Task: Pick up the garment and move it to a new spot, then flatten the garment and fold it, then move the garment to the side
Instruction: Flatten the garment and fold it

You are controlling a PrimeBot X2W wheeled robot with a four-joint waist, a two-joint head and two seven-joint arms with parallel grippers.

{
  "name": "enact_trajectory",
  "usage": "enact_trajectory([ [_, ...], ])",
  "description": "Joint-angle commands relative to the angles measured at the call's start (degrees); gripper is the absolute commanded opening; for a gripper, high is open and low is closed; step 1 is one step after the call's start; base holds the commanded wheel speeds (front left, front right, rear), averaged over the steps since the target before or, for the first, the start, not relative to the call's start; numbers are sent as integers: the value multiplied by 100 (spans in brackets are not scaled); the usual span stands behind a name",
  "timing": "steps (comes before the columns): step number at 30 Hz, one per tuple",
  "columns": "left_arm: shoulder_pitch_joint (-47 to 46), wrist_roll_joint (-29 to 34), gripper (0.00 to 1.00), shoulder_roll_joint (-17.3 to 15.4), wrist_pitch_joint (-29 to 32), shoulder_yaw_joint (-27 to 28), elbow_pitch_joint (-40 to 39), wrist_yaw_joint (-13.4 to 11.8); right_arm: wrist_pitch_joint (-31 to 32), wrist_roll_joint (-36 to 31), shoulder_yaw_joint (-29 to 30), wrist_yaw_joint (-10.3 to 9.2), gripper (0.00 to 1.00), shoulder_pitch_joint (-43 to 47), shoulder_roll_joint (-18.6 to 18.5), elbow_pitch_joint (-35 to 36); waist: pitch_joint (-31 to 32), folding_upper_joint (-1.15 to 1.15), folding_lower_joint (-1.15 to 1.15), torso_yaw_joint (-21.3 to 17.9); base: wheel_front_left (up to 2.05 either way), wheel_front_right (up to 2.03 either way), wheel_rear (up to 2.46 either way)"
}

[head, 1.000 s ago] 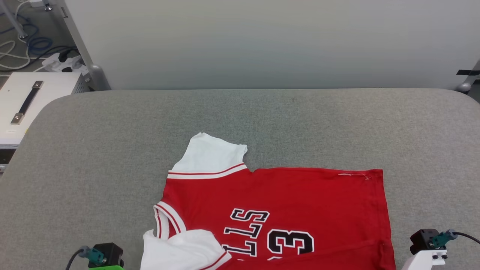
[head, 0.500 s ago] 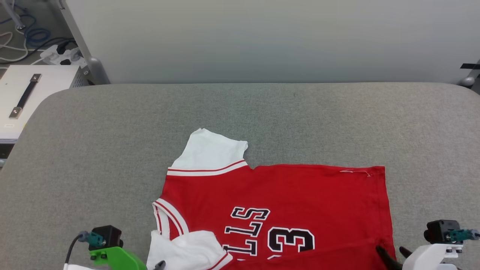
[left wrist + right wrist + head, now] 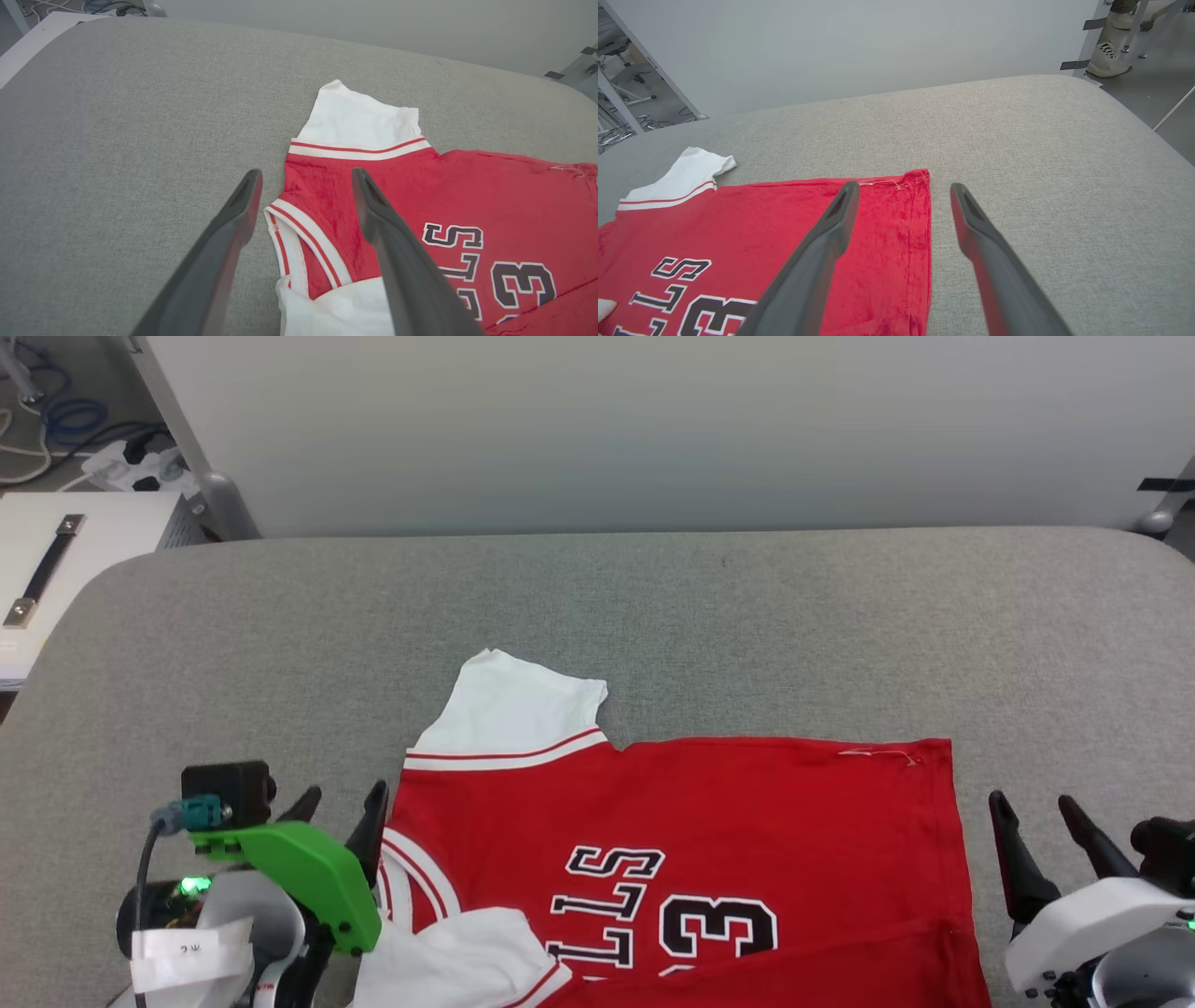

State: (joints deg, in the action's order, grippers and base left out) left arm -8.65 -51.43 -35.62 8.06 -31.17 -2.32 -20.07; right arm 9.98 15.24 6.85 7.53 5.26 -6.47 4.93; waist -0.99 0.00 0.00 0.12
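The soft grey bench point(image 3: 653, 616) sits by a pale wall point(image 3: 653, 429). One red shirt point(image 3: 747, 821) lies at its front edge. Both my left hand point(image 3: 345, 791) and right hand point(image 3: 1029, 798) are spread wide.

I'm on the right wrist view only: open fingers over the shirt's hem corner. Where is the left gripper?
Observer: The left gripper is open at the opposite end of the garment, just beside its shoulder edge.
Operator: Anything between its fingers?
Observer: In its wrist view the striped collar band shows between the fingers; whether they touch it I cannot tell.
Operator: Is the near sleeve lying flat?
Observer: No, the near sleeve is folded over onto the red front, covering part of the lettering.
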Motion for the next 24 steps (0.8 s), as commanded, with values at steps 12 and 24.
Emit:
enact_trajectory([
  [12, -2034, 153, 100, 282, 237, 45, 1042, 663, -486, -112, -16, -4, 100, -970, 59, 300, -1207, 0, 0, -551, 0, 0, 0],
  [24, -3861, -280, 100, 147, 2379, -363, 2603, 1622, -658, -17, -252, -4, 100, -1441, 54, 125, -1892, 0, 0, -970, 0, 0, 0],
])
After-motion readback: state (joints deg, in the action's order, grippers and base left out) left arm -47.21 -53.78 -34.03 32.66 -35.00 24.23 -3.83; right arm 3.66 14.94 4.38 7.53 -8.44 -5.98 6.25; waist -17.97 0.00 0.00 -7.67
